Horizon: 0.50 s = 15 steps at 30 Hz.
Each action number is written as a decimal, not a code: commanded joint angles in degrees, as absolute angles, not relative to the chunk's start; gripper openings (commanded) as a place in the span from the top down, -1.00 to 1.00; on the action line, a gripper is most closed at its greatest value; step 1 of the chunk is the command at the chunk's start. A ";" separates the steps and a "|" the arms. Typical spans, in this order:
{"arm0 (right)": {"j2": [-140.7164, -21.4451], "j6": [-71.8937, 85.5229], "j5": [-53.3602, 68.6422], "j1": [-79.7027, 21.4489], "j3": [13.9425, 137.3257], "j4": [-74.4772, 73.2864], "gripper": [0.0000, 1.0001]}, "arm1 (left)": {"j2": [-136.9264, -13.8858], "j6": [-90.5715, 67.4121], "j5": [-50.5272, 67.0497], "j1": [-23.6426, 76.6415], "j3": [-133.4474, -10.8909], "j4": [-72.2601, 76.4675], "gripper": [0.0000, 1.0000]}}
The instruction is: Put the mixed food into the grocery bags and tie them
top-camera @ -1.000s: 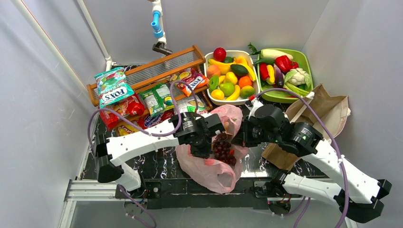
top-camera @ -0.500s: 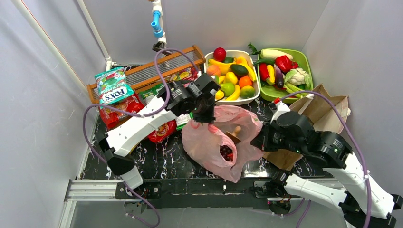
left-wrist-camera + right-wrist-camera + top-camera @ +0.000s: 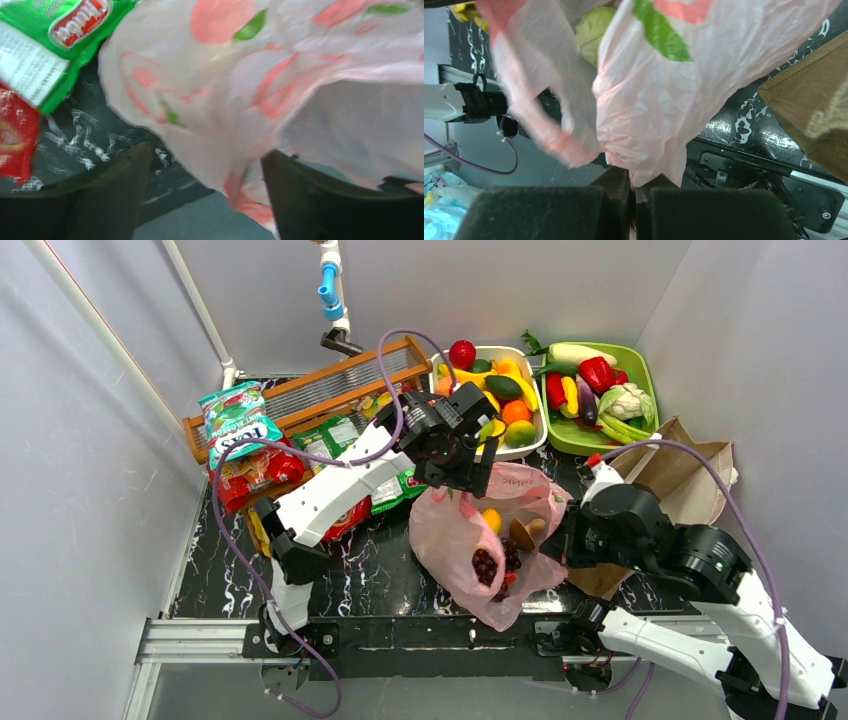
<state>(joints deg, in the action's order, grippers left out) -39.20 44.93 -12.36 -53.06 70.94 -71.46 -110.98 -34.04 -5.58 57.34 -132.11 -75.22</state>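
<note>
One pinch of plastic was doing all the work here. On the surface the pink bag lay slumped, mouth gaping. The right hand, at the bag's right edge, was clamped tight on its film. The left hand, at the bag's far rim, had fingers spread, film loose between them, gripping nothing. My worry: that rim flops, the mouth folds shut or tips, and the grapes inside the bag spill out.
</note>
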 commanded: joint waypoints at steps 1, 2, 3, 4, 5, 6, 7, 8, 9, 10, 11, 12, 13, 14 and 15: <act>-42.62 43.11 -10.83 -53.44 70.64 -65.76 0.97 | -105.34 -38.97 -10.83 57.65 -132.22 -89.16 -0.91; -43.37 42.61 -10.74 -53.44 70.93 -65.27 0.97 | -104.91 -40.40 -11.67 58.04 -131.52 -91.30 -0.96; -44.04 42.16 -10.81 -53.44 71.24 -64.85 0.97 | -104.31 -41.52 -12.02 58.56 -130.62 -93.26 -0.96; -44.66 41.68 -10.76 -53.44 71.47 -64.59 0.97 | -103.93 -42.56 -11.96 59.34 -130.00 -95.26 -0.96; -45.32 41.27 -10.61 -53.46 71.65 -64.26 0.97 | -103.73 -43.26 -11.84 60.26 -129.95 -96.06 -0.96; -45.92 40.90 -10.51 -53.44 71.71 -63.99 0.97 | -103.22 -43.63 -11.05 61.41 -129.66 -96.45 -0.97; -46.38 40.60 -10.39 -53.44 71.67 -63.83 0.97 | -102.70 -44.11 -9.98 62.49 -129.53 -96.51 -0.97; -46.89 40.36 -10.19 -53.46 71.61 -63.87 0.97 | -102.09 -44.57 -9.11 63.48 -129.63 -96.53 -0.96; -47.17 40.22 -9.86 -53.45 71.34 -63.84 0.97 | -101.63 -45.10 -8.57 64.45 -129.68 -96.51 -0.96; -47.31 40.13 -9.57 -53.44 70.98 -63.77 0.97 | -100.95 -45.84 -8.08 65.17 -129.64 -96.49 -0.96; -47.32 40.16 -9.05 -53.42 70.41 -63.56 0.97 | -100.10 -46.50 -7.40 65.62 -129.56 -96.50 -0.96; -47.23 40.17 -8.49 -53.45 69.76 -63.32 0.97 | -99.50 -47.18 -6.96 65.96 -129.51 -96.50 -0.96; -47.07 40.01 -7.82 -53.44 69.10 -63.02 0.97 | -98.93 -47.85 -6.63 66.33 -129.55 -96.50 -0.97; -46.94 40.04 -7.10 -53.44 68.44 -62.82 0.97 | -98.24 -48.50 -6.52 66.73 -129.55 -96.45 -0.97; -46.89 40.07 -6.57 -53.44 67.90 -62.70 0.97 | -97.71 -49.16 -6.44 67.13 -129.68 -96.44 -0.96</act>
